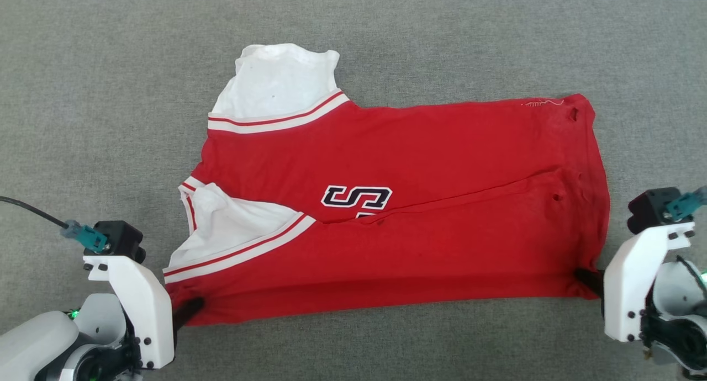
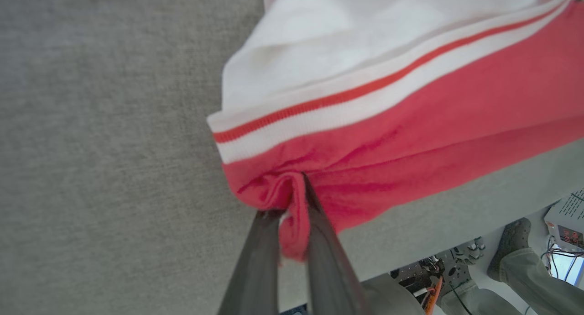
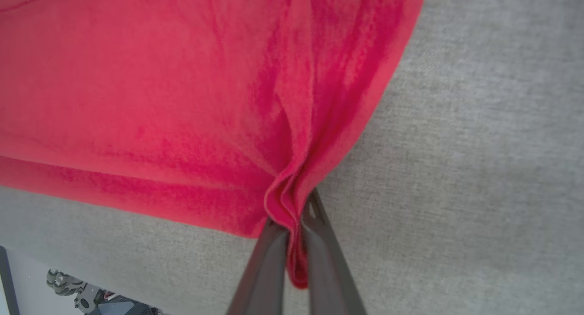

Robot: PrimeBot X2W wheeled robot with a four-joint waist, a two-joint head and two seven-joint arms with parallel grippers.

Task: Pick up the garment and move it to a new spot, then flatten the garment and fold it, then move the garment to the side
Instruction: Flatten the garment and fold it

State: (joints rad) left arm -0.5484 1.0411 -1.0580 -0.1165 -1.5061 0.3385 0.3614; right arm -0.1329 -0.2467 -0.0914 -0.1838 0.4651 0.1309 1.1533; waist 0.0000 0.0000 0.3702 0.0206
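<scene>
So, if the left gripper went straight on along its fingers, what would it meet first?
The garment itself: the left gripper is shut on its red near corner, so going on would push into that bunched red cloth, then the grey table top just beneath.

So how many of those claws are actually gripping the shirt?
2. The left gripper pinches the garment at its near corner at the sleeve end; the right gripper pinches the near corner at the hem end.

Grey cloth-covered table [image 1: 110, 66] w/ red garment [image 1: 442, 149] lying partly folded on it.
</scene>
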